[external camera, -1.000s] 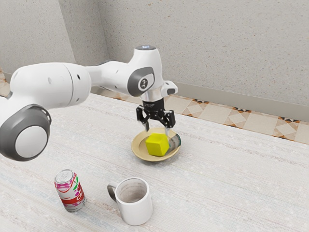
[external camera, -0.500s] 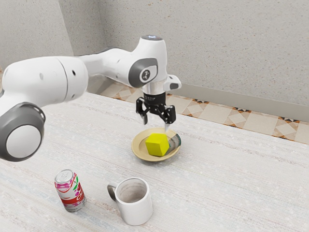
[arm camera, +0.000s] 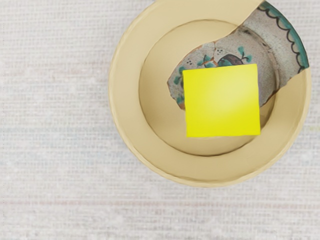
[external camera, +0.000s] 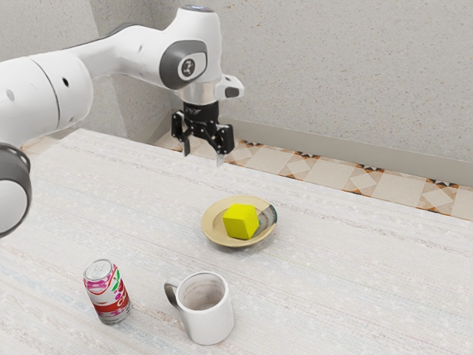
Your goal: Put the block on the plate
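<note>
Evidently placed: block (external camera: 240,222) on plate (external camera: 211,225), exterior view, mid-frame. My pincer (external camera: 202,156), upper left of centre, is wide open, empty. I judge the block light, rigid, best gripped by opposite side faces.

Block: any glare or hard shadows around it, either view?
Wrist view: soft pale patch on the block's top face, no sharp glint; gentle darker shading in the well of the plate beside it. Exterior view: block's front face duller than its top, no hard-edged shadow from it; mug darker inside than out.
</note>
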